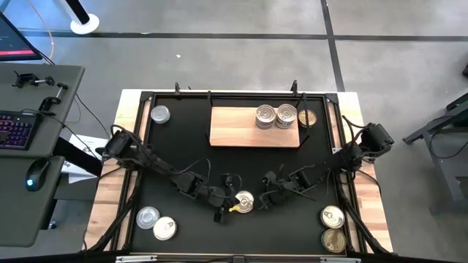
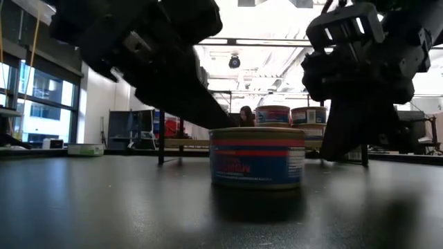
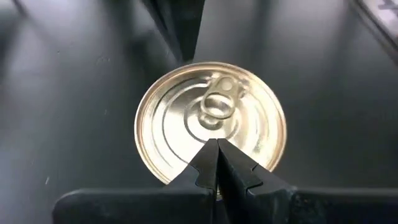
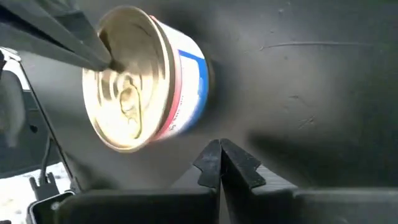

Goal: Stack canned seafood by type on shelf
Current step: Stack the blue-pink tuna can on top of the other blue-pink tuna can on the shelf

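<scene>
A short tin with a gold pull-tab lid and a blue, red and white label (image 1: 244,201) (image 2: 257,158) stands upright on the black mat near the table's front middle. My left gripper (image 1: 232,205) (image 3: 216,144) is shut, with its tips on the lid. My right gripper (image 1: 263,199) (image 4: 219,148) is shut too. It points down at the mat just to the tin's right, and no gap shows in its wrist view. The pale wooden shelf (image 1: 234,128) lies at the far middle and carries two silver-lidded cans (image 1: 265,115) (image 1: 286,115). My left gripper rests its shut fingertips (image 4: 107,60) on the tin's lid (image 3: 186,134), between the pull tab and the rim on the table's left side. The fingers slant down from the table's left. The tin stands upright with its base on the mat.
A gold-lidded can (image 1: 308,117) sits by the shelf's right end. Other cans lie on the mat at the far left (image 1: 159,114), near left (image 1: 148,217) (image 1: 165,229) and near right (image 1: 333,217) (image 1: 333,240). A desk with a keyboard (image 1: 14,130) stands left of the table.
</scene>
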